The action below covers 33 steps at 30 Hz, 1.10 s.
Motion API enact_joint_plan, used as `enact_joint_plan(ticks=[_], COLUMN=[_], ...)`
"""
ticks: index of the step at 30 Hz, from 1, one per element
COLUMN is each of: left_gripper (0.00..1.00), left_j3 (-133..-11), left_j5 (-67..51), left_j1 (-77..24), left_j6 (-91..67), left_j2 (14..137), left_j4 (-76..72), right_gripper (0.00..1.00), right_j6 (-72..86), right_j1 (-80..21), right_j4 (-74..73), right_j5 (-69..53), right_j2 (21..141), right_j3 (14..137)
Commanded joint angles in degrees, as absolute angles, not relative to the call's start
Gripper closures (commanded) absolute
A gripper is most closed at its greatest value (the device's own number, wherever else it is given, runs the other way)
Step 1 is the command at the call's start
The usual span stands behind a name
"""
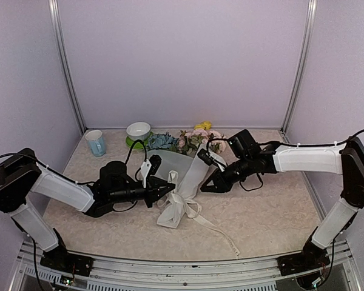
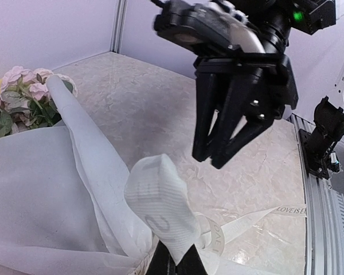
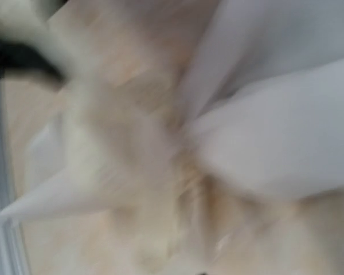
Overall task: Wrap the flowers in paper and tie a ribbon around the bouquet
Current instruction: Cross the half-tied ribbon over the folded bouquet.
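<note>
Tying step: bouquet (image 1: 177, 163) is lying wrapped mid-bench (image 1: 273, 212), with the ribbon (image 2: 160, 212) looped at its stem end. Left jaws are clamping a ribbon loop, left arm (image 1: 64, 189) reaching in low. Right jaws are hanging slightly parted and empty just above. Next move is probably calling for the right arm (image 1: 303, 159) to grab the free tail and pull against the left.

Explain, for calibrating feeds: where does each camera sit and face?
Top external: above, behind the robot, looking down on the table; left arm, right arm show.
Left wrist: on left arm, facing the right gripper over the ribbon; own fingertips at bottom.
Right wrist: blurred close-up of white material; no fingers discernible.
Shared: top and left wrist both show ribbon, flowers, right gripper.
</note>
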State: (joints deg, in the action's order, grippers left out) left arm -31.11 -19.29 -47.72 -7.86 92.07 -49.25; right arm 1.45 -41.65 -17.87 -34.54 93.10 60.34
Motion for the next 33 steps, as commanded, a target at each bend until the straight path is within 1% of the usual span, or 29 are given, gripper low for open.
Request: enact_joint_plan(ticks=[1, 3, 5, 11, 16, 19, 27, 31, 33], left_gripper=[1.0, 1.0, 1.0, 1.0, 1.0, 1.0, 1.0, 1.0, 1.0], left_j3=[-31.13, -31.24, -31.02, -30.77, -31.24, -31.29, -31.38, -31.55, -31.4], left_j5=[-20.55, -20.13, -19.87, -19.83, -19.72, -19.69, -20.07, -20.24, -20.22], left_j1=[-47.9, -47.98, -47.99, -48.08, -48.08, -48.08, -47.99, -47.99, -47.94], left_j6=[-6.46, -6.42, -6.65, -6.59, -6.69, -6.59, -6.64, -6.64, -6.59], left_j2=[90.7, 90.38, 90.11, 89.87, 90.54, 90.75, 90.92, 90.93, 90.71], left_j4=[-49.65, -48.97, -48.87, -48.41, -48.51, -48.51, -48.35, -48.3, -48.28], right_gripper=[0.9, 0.97, 1.0, 1.0, 1.0, 1.0, 0.85, 0.72, 0.68], right_j6=[5.29, 4.8, 5.51, 6.68, 9.77, 11.81, 16.04, 16.6, 16.77], right_j1=[-43.44, -45.44, -46.16, -48.07, -49.87, -50.8, -52.41, -52.56, -52.68], right_j4=[-8.44, -7.12, -5.75, -6.96, -8.15, -6.39, -0.11, -0.24, -0.05], right_j5=[-31.4, -28.21, -29.31, -28.9, -24.23, -23.87, -24.58, -23.61, -23.56], right_j2=[98.68, 101.56, 103.68, 105.34, 102.43, 99.83, 98.76, 100.63, 101.18], right_j3=[61.98, 62.74, 63.45, 63.36, 61.05, 59.49, 54.82, 54.91, 54.98])
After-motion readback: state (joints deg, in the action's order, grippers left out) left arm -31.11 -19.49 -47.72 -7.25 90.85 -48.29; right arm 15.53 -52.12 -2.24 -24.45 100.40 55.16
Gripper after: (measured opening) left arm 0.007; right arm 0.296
